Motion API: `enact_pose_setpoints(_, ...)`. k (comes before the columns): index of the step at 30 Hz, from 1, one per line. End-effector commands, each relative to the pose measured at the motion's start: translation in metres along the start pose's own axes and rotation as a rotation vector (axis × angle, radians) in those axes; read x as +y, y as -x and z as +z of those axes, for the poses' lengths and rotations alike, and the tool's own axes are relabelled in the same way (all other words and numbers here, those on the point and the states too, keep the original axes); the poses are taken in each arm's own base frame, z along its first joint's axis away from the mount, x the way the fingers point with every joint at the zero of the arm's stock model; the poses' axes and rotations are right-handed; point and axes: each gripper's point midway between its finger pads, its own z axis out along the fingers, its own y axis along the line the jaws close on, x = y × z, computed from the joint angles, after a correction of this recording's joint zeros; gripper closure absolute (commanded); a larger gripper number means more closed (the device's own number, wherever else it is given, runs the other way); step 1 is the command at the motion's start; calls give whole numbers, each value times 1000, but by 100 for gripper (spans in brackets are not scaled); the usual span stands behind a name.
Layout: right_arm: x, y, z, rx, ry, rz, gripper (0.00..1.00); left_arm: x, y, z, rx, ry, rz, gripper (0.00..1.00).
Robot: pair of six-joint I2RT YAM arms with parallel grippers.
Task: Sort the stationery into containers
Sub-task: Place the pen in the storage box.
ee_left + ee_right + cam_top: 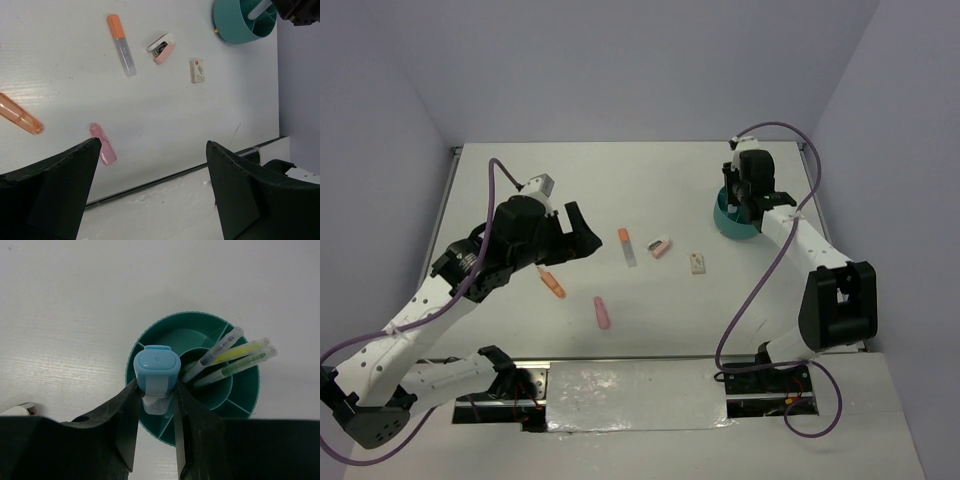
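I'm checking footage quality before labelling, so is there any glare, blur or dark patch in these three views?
Top view: even light, glare on the shiny strip at the near edge. Left wrist view: table sharp, the left tool a dark shape. Right wrist view: the right tool nearly black, the blue highlighter it grips sharp.

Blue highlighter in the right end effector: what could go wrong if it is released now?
1. The blue highlighter, held by the right end effector, hangs close to the organiser rim and a divider. Released here, it might strike one of them and tip outside.
2. The pens lean in the centre cup right beside the end effector, so lowering further could knock them.
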Motion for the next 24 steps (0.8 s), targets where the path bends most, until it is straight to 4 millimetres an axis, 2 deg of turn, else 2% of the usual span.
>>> enact_pose_setpoints(1,3,21,5,-66,16,17,92,-7,3,-7,-24,-55,-11,1)
enact_pose_setpoints(6,7,14,11,-47,27,15,89,-8,3,-9,-26,-65,-10,1)
enact_pose_setpoints(10,7,15,10,-44,27,22,73,-9,1,-8,-15,-68,-12,1)
enact_pose_setpoints(16,8,16,5,-55,34,29,58,-10,0,-6,-11,-75,-13,1)
enact_pose_setpoints(24,11,31,-9,-79,56,26,51,-12,2,-4,-5,-81,-9,1)
